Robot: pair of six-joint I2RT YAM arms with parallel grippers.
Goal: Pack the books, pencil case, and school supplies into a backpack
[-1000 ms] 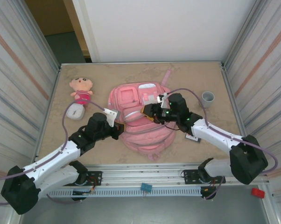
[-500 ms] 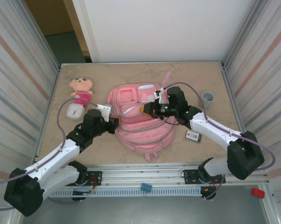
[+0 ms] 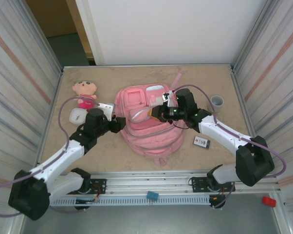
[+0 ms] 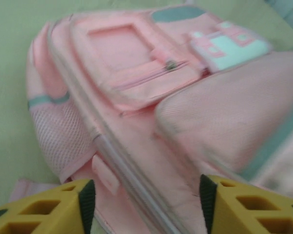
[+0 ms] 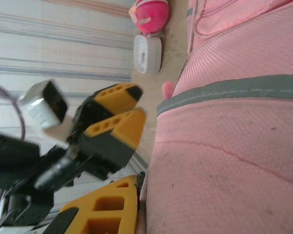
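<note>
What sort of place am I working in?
Probably a lab test cell: a marble-look tabletop boxed in by metal-framed wall panels, robot arms bolted to a rail at its near edge, and a backpack and doll laid out as props.

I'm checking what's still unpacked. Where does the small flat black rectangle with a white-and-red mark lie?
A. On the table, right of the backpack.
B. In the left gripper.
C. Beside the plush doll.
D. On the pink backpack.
A: the small flat black rectangle lies on the marbled table, just right of the large pink fabric backpack.
</note>
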